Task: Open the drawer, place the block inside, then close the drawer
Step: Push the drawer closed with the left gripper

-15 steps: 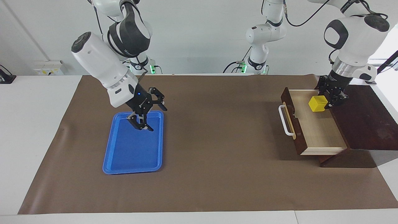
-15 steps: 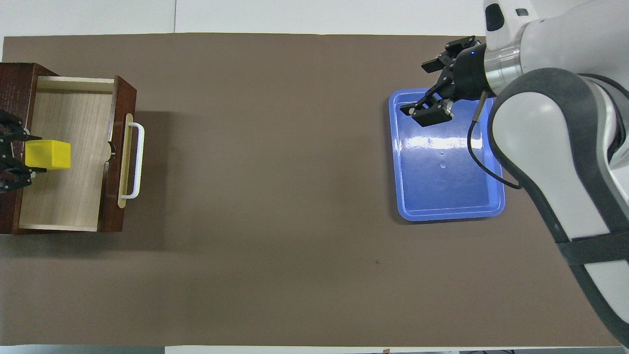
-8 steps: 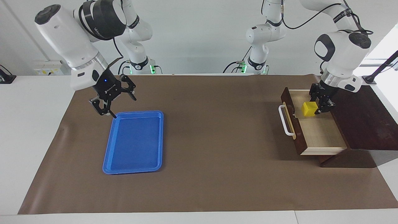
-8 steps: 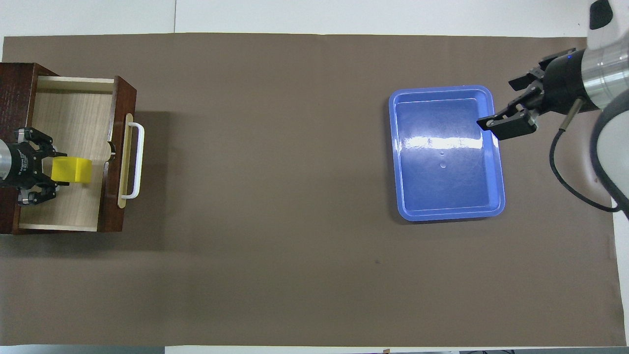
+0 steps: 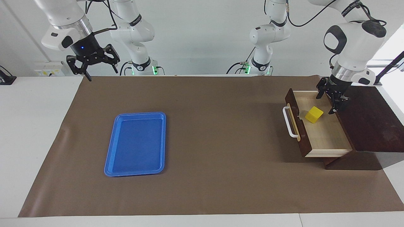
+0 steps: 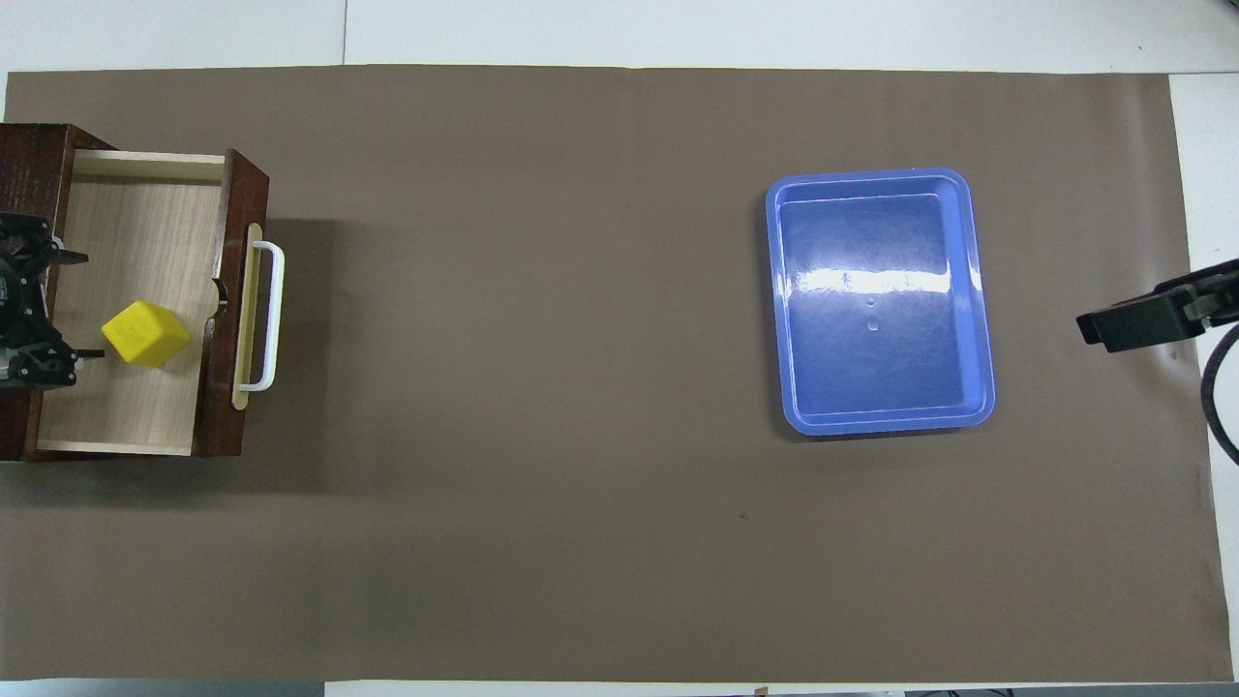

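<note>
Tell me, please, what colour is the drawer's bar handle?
White, on a pale tan strip; the handle shows best in the overhead view.

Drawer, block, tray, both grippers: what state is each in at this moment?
Drawer: pulled open, block inside.
Block: lying free on the drawer floor, turned at an angle, gripped by nothing.
Tray: flat on the mat, nothing in it.
Left gripper: open, over the drawer beside the block.
Right gripper: open, raised, moving over the table edge at the right arm's end.
</note>
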`<state>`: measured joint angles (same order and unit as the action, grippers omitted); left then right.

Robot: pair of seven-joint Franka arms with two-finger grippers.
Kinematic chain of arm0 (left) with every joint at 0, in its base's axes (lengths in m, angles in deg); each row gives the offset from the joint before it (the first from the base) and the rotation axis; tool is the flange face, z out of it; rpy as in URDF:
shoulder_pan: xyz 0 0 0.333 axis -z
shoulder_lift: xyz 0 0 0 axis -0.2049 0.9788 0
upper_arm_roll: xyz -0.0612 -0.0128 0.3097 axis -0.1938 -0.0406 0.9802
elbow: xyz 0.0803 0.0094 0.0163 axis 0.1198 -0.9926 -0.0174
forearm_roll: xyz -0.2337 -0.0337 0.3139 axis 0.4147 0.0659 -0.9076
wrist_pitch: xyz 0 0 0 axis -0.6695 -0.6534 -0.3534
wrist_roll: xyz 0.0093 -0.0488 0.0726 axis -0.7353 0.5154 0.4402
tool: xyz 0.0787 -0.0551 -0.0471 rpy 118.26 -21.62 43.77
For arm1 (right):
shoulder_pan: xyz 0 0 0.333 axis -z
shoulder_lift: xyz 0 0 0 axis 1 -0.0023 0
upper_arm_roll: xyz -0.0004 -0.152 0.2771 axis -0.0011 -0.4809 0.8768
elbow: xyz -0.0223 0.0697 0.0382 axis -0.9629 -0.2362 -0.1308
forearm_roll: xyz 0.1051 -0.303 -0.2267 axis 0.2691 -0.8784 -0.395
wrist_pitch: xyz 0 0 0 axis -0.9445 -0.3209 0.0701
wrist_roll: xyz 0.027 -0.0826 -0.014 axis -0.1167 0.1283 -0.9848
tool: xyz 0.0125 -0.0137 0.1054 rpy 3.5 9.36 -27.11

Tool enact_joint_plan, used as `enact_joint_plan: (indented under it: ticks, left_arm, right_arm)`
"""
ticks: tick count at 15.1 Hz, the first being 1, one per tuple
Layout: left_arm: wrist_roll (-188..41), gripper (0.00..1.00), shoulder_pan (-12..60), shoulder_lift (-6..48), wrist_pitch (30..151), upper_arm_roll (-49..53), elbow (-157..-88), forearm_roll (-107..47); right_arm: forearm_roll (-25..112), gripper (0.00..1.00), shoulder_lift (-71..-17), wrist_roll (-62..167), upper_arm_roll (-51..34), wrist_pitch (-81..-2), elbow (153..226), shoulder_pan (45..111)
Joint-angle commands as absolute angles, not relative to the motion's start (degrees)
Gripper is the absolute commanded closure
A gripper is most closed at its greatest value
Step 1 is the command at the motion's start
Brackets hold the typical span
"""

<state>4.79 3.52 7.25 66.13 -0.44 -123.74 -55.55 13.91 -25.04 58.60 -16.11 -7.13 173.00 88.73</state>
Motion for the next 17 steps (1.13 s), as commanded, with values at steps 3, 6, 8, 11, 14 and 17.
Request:
enact_joint_plan:
  ticks: [3,6,8,11,14,17]
  left_arm:
    - [10.02,0.0,14.19,9.04,65.21,-0.32,-122.94,-55.46]
    - [9.75,0.0,17.27,9.04,66.27,-0.32,-126.54,-56.07]
    - [9.32,0.0,16.75,9.05,66.7,-0.32,-127.25,-57.91]
    - [7.3,0.0,15.78,9.4,73.1,-0.23,-130.93,-58.36]
    - [5.63,0.0,13.42,10.45,73.83,-0.23,-131.12,-61.43]
    - [0.71,0.0,10.17,10.54,74.0,-0.14,-130.95,-61.44]
  right_arm:
    - [10.8,0.0,-21.19,49.09,-17.62,-5.12,178.71,88.9]
    - [10.89,0.0,-19.69,47.32,-17.8,-9.58,183.9,89.42]
    - [10.89,0.0,-20.48,47.15,-17.89,-13.72,185.06,89.52]
    - [11.77,0.0,-22.67,45.13,-17.98,-15.31,184.88,89.43]
    - [12.47,0.0,-24.78,44.6,-17.98,-17.25,183.75,89.08]
    - [13.18,0.0,-25.58,43.98,-17.98,-17.17,182.51,89.08]
